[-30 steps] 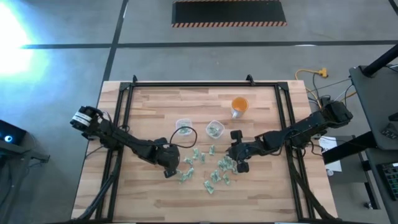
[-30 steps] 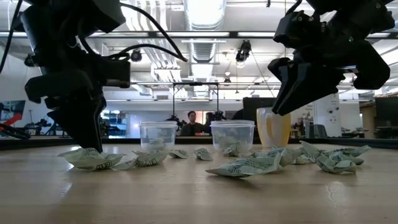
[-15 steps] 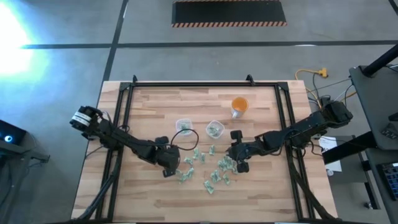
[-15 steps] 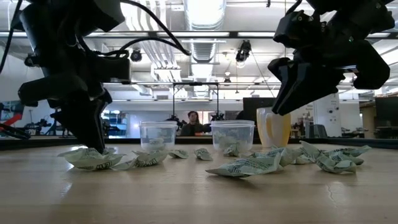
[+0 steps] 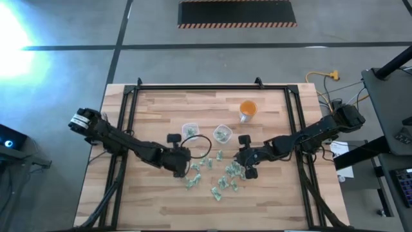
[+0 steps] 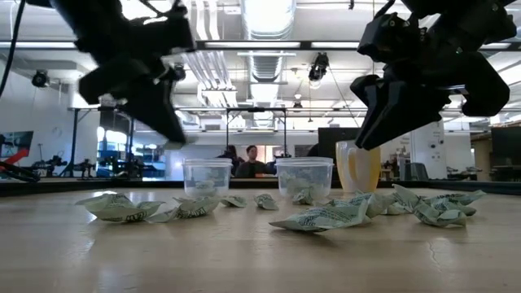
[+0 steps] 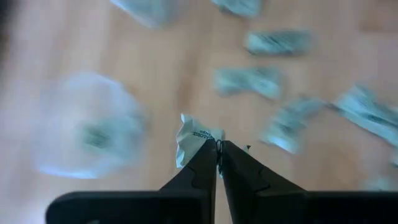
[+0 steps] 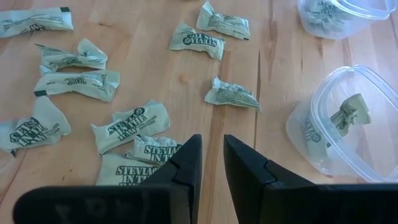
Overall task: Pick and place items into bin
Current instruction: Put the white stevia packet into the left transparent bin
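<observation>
Left gripper (image 7: 216,149) jaws clenched on one packet (image 7: 189,138), now lifted off the counter (image 5: 161,193) and swung toward the left clear cup (image 5: 189,131); pick complete, drop pending. Right gripper (image 8: 211,155), jaws slightly parted and empty, hangs unmoved beside that cup's neighbour, over the remaining items (image 5: 225,180).

The wooden table (image 5: 154,109) carries two clear plastic cups (image 5: 189,131) near its middle, an orange cup (image 5: 248,109) farther back, and a scatter of pale green-and-white packets (image 5: 222,180) — loose, crumpled — lying just before the cups.
</observation>
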Controlling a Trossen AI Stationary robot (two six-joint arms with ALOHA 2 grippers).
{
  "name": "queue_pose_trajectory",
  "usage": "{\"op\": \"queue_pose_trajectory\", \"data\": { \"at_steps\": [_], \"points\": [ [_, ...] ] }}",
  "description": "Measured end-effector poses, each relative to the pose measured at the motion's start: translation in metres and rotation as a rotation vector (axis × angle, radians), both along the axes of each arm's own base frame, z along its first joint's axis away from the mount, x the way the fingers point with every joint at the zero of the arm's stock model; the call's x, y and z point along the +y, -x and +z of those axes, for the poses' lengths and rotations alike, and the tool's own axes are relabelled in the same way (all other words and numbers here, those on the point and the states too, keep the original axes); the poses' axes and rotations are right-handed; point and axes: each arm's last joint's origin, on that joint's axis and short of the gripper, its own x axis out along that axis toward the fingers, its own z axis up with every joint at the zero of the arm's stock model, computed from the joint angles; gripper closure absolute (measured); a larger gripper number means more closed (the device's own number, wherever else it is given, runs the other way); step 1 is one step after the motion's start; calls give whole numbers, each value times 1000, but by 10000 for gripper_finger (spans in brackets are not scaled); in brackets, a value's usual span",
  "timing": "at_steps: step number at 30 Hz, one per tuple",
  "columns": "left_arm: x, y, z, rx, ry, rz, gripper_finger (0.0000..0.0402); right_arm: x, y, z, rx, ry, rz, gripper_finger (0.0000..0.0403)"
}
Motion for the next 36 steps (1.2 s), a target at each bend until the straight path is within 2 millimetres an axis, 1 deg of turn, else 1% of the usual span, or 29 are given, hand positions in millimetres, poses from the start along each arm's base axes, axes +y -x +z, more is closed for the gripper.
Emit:
{"op": "queue_pose_trajectory", "data": {
  "at_steps": [4,6,8,14,18,22,27,33,36],
  "points": [
    [14,-2,14,-32,-173,23,396,0,0,0,-2,-1,0,346],
    [24,-3,18,-29,-211,36,396,0,0,0,-2,-1,0,346],
    [36,-4,21,-26,-224,62,396,0,0,0,-3,-1,0,346],
    [73,-9,20,19,-254,148,396,0,0,0,-5,-1,0,346],
    [89,-13,15,40,-182,128,396,0,0,0,-5,-2,0,346],
    [96,-16,10,44,-145,107,396,0,0,0,-5,-1,1,346],
    [97,-16,5,43,-129,97,396,0,0,0,-5,0,1,346],
    [98,-13,-3,61,-126,100,396,0,0,0,-5,1,2,346],
    [98,-13,-2,51,-125,101,394,0,0,0,-6,-1,-1,346]
  ]
}}
